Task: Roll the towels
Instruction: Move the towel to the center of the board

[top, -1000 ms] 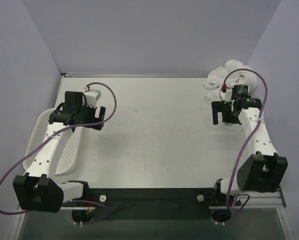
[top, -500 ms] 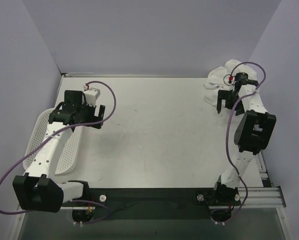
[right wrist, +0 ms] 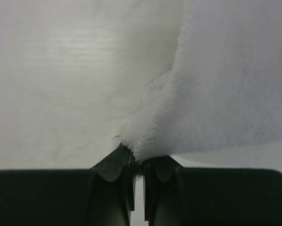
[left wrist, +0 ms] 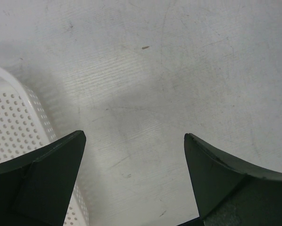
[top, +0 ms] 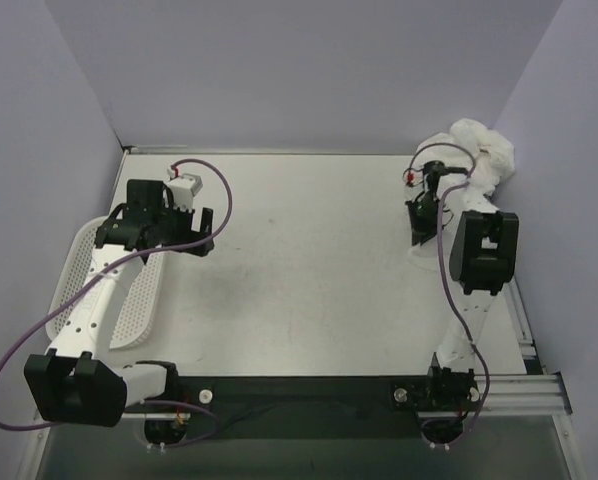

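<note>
A white terry towel (top: 482,150) is bunched at the table's back right corner. In the right wrist view the towel (right wrist: 226,80) fills the upper right, and one fuzzy corner of it runs down into my right gripper (right wrist: 138,157), which is shut on it. From above, the right gripper (top: 419,235) points down at the table just left of the heap. My left gripper (top: 207,232) hangs open over bare table at the left. In its own wrist view, the left gripper (left wrist: 134,141) has nothing between its fingers (left wrist: 46,174).
A white perforated basket (top: 84,275) lies along the left edge under the left arm, and its corner (left wrist: 11,122) shows in the left wrist view. Purple walls close in the back and both sides. The right arm's upright links stand near the right edge.
The right arm swung down and left to the towel heap, and its jaws went from open to shut on a towel corner. The heap has shifted. The left arm stayed put.
</note>
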Tool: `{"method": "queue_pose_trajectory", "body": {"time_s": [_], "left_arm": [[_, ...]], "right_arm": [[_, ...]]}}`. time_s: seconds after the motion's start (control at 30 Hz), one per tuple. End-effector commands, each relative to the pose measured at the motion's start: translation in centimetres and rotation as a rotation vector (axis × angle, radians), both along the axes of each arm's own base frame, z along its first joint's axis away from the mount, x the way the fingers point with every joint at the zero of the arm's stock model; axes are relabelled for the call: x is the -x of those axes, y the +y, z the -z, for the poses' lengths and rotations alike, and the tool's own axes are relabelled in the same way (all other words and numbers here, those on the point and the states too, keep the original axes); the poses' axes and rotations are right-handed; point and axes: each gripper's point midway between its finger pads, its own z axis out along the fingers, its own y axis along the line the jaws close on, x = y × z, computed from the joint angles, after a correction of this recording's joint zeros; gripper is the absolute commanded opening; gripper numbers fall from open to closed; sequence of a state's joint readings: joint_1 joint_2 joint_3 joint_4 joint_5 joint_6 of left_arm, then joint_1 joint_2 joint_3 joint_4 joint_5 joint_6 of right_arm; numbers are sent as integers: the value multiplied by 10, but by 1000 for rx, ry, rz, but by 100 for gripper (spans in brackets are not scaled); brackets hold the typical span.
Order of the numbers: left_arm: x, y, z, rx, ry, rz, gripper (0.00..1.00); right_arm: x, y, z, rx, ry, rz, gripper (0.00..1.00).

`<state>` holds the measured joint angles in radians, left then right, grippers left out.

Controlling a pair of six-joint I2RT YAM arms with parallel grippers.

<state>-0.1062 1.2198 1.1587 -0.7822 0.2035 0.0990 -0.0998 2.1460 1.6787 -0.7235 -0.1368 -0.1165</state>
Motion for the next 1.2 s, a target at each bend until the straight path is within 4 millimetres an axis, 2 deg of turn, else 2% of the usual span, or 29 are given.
{"method": "queue_pose_trajectory", "body": {"time_s": [0.0, 0.03, 0.07, 0.1, 0.13, 0.2, 0.27, 0.3, 0.4, 0.43, 0.47, 0.5, 0.53, 0.57, 0.6, 0.67, 0.7, 0.73, 0.8, 0.83, 0.87, 0.9, 0.93, 1.0, 1.03, 1.07, 1.1, 1.13, 1.17], "left_arm": [[-3, -19, -29, 109, -60, 49, 97], [-3, -24, -30, 134, -54, 69, 97], [-2, -26, -30, 147, -53, 76, 97], [-4, -29, -32, 161, -58, 81, 97], [-4, -33, -34, 187, -55, 95, 97], [-6, -35, -37, 208, -60, 102, 97], [-8, -37, -38, 235, -53, 111, 97], [-9, -38, -38, 243, -51, 117, 97], [-12, -42, -34, 261, -35, 151, 97], [-14, -45, -30, 270, -23, 172, 97], [-15, -48, -28, 275, -18, 185, 97], [-18, -51, -26, 281, -16, 199, 97], [-21, -56, -20, 293, 4, 216, 97], [-23, -62, -17, 304, 15, 235, 97], [-25, -74, -18, 310, 12, 275, 97], [-33, -92, -5, 302, 42, 311, 97], [-33, -115, -4, 295, 35, 363, 97], [-43, -125, 4, 274, 49, 371, 97], [-52, -151, 8, 257, 39, 417, 97], [-52, -173, 27, 234, 83, 446, 96], [-60, -190, 19, 236, 56, 474, 95], [-64, -204, 22, 245, 60, 481, 93], [-63, -229, 40, 241, 100, 513, 92], [-72, -261, 37, 290, 95, 527, 90], [-65, -284, 60, 292, 149, 557, 89], [-71, -302, 54, 314, 124, 576, 88], [-70, -316, 59, 336, 144, 575, 87], [-68, -328, 80, 338, 185, 575, 86], [-69, -350, 73, 363, 148, 600, 86]], "right_arm": [[53, 94, -34, -99, 41, -317, 0], [69, 129, -44, -100, 27, -450, 0], [97, 142, -36, -95, 80, -560, 0], [112, 155, -37, -97, 89, -633, 0], [133, 182, -46, -106, 73, -755, 0], [170, 188, -39, -113, 129, -870, 0], [200, 193, -45, -124, 144, -972, 0], [216, 182, -37, -110, 187, -1011, 0], [232, 151, -39, -46, 198, -1075, 0], [244, 138, -39, -35, 205, -1088, 1], [249, 124, -39, -8, 222, -1081, 4], [253, 116, -40, 1, 218, -1085, 6], [259, 107, -42, 5, 197, -1089, 13], [264, 102, -46, -3, 197, -1083, 14], [266, 95, -49, -16, 188, -1046, 14], [271, 87, -59, -28, 149, -1030, 5], [269, 79, -65, -20, 109, -981, 0], [268, 74, -68, -10, 93, -968, 0], [267, 61, -70, 5, 68, -932, 0], [266, 50, -73, 15, 44, -870, 0], [268, 44, -74, 17, 42, -862, 0], [267, 39, -75, 19, 32, -836, 0], [268, 31, -76, 18, 17, -777, 0], [270, 29, -79, 19, 1, -769, 0], [272, 22, -79, 19, -1, -722, 0], [274, 21, -80, 17, -2, -712, 0], [275, 20, -81, 20, -8, -708, 0], [276, 19, -82, 20, -6, -702, 0], [279, 18, -82, 23, 2, -696, 0]]}}
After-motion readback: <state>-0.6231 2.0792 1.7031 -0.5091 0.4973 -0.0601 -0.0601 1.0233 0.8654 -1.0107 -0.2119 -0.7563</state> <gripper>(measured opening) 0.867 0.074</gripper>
